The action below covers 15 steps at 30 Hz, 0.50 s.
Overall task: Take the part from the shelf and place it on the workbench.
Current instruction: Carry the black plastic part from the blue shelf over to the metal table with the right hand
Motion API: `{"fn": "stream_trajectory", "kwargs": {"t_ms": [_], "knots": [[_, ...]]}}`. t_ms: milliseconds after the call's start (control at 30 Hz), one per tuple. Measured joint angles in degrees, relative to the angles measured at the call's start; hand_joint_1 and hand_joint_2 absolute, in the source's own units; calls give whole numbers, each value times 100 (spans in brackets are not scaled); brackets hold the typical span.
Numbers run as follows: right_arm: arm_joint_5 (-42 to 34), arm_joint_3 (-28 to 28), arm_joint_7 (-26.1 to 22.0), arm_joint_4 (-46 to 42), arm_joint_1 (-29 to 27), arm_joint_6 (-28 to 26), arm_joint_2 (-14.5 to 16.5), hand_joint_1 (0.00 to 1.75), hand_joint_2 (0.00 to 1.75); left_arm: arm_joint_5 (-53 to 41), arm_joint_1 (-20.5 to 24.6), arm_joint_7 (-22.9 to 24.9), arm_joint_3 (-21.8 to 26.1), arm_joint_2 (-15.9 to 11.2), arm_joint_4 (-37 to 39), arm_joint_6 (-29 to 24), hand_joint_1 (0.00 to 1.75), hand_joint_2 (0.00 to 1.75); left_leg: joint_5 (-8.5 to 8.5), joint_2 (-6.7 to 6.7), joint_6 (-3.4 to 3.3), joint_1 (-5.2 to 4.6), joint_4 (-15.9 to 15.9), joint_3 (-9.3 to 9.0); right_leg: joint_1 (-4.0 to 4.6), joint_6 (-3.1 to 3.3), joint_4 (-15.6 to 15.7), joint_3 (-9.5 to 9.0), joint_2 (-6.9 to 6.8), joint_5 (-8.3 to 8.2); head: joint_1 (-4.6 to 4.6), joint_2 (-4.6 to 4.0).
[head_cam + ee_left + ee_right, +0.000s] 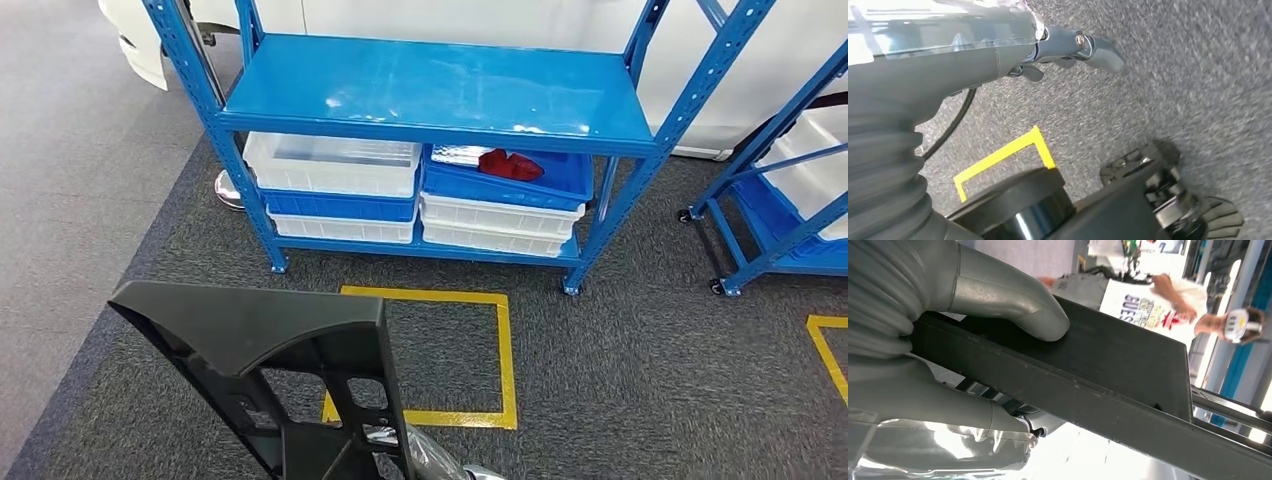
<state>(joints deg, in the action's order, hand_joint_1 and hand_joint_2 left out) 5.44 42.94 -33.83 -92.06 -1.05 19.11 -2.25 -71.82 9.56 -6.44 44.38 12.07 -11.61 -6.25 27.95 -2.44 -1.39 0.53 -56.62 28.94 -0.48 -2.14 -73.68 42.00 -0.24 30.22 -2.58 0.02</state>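
Black part (250,340), a long ribbed plastic panel, is held up over the grey carpet in front of the blue shelf (430,95), which carries white and blue bins. Right hand (968,340) grips it, thumb on top; left hand (1068,47) hangs empty, fingers loosely apart.

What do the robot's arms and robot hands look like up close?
Each wrist wears a grey ribbed cover, like a bendy hose. The left robot hand has smooth grey fingers with a small round silver screw at one joint, clear shiny plastic wrapped over its back, and a thin black cable looping beneath. The right robot hand has a thick, rounded grey thumb and the same crinkly clear plastic.
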Motion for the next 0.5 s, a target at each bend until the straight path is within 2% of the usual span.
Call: {"fn": "stream_trajectory", "kwargs": {"t_ms": [33, 100, 133, 167, 200, 233, 267, 300, 367, 433, 467, 500], "knots": [[0, -4, 3, 0, -2, 7, -1, 168, 175, -3, -1, -1, -7, 1, 0, 0, 0, 175, -2, -40, 8, 0, -5, 2, 1, 18, 341, -224, -33, -165, 0, 0], [-10, -12, 4, 2, 12, 43, -2, 168, 175, -7, 2, -2, -15, 4, 0, 0, 0, 175, 6, -116, 41, -14, -14, -1, 54, 99, 1164, -696, -249, -436, 0, 0], [-16, -15, 2, 4, 24, 67, -5, 168, 175, -7, 4, -2, -17, 6, 0, -1, 0, 175, 8, -155, 69, -25, -22, 7, 92, 152, 1429, -827, -345, -490, 0, 0], [-24, -20, 0, 6, 33, 85, -9, 168, 175, -7, 5, -3, -19, 7, 0, -1, 0, 175, 9, -196, 96, -37, -28, 18, 127, 197, 1545, -866, -406, -485, 0, 0], [-29, -23, -2, 8, 40, 98, -15, 168, 175, -7, 8, -4, -19, 9, 0, -2, 0, 175, 7, -245, 125, -48, -31, 26, 150, 232, 1564, -853, -386, -480, 0, 0], [-32, -27, -3, 7, 42, 103, -19, 168, 175, -7, 15, -7, -20, 9, 0, -3, 0, 175, 17, -297, 153, -53, -25, 25, 136, 268, 1589, -851, -325, -485, 0, 0], [-34, -31, -3, 5, 42, 107, -22, 168, 175, -7, 22, -14, -21, 9, 0, -4, 0, 175, 60, -275, 178, -50, -49, 24, 119, 301, 1623, -861, -268, -502, 0, 0], [-37, -34, -5, 3, 48, 114, -23, 168, 175, -5, 30, -24, -22, 9, 0, -5, 0, 175, 152, -197, 201, -43, -156, 60, 100, 341, 1658, -876, -212, -523, 0, 0], [-40, -38, -8, 2, 60, 139, -22, 168, 175, 3, 30, -40, -22, 8, 0, -9, 0, 175, 484, 56, 235, -19, -725, 304, 75, 400, 1705, -893, -99, -556, 0, 0], [-42, -38, -9, 8, 65, 172, -21, 168, 175, 11, 3, -43, -22, 8, 0, -14, 0, 175, 773, 168, 261, -8, -1493, 670, 78, 420, 1694, -877, 38, -568, 0, 0], [-42, -38, -9, 11, 64, 185, -22, 168, 175, 12, -12, -43, -22, 8, 0, -16, 0, 175, 782, 181, 269, -4, -1688, 772, 81, 423, 1681, -872, 115, -570, 0, 0], [-43, -38, -9, 15, 64, 192, -22, 168, 175, 13, -21, -44, -22, 5, 0, -19, 0, 175, 671, 189, 271, 1, -1655, 770, 81, 423, 1662, -869, 195, -571, 0, 0]]}}
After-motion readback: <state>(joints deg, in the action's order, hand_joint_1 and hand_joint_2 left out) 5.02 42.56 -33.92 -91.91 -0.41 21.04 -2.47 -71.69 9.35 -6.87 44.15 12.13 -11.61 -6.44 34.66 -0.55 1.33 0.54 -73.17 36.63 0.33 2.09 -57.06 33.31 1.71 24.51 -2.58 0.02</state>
